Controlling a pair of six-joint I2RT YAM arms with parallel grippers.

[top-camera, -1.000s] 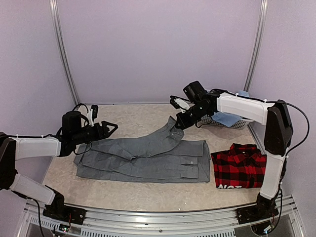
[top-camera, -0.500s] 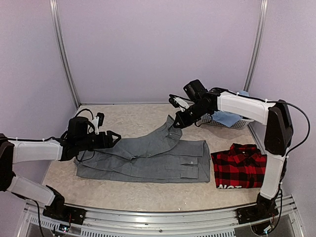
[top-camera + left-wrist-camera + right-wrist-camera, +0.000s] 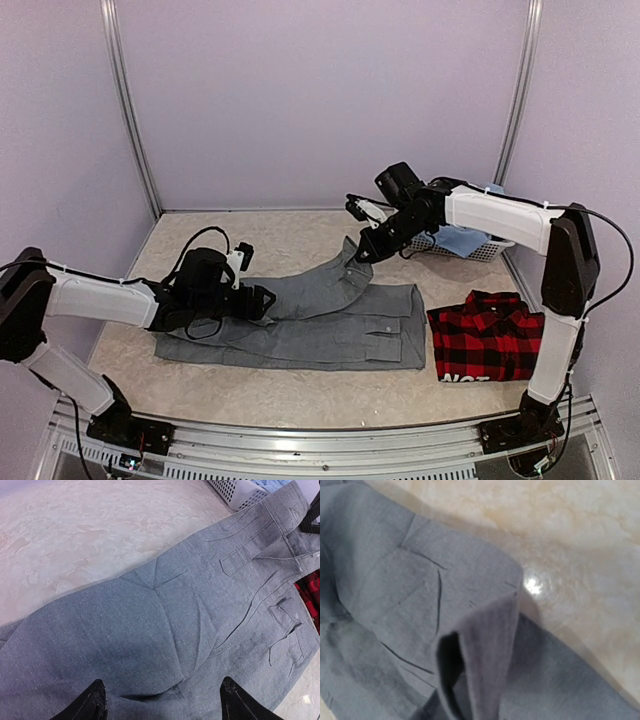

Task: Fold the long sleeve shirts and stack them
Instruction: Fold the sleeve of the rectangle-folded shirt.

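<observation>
Top view: grey shirt (image 3: 300,328) is lying long and flat across the middle of the desk (image 3: 260,395). Its sides are looking tucked in, but I cannot tell how many folds are in. Plaid shirt (image 3: 485,335) is sitting as a compact folded square just beside the grey shirt's right end. Basket (image 3: 470,250) with a blue cloth (image 3: 460,238) is standing at the far right. Left tool (image 3: 262,300) is hanging low over the grey shirt's left half, released, grasping nothing. Right tool (image 3: 365,250) is clenched on the grey shirt's far edge, pulling a peak of fabric up off the desk.

Left wrist view: both fingers (image 3: 92,704) are standing wide apart just above smooth grey fabric, nothing between them. Pocket and placket are showing toward the right, and the basket corner at top.

Right wrist view: a doubled fold of the grey shirt (image 3: 420,605) is rising toward the camera over bare desk. The tool's own fingers are not showing here.

Progress, judging: 1 of 2 shirts is looking finished. The grey one is mid-fold, and its remaining folds and the stacking of the 2 shirts are left to do.
</observation>
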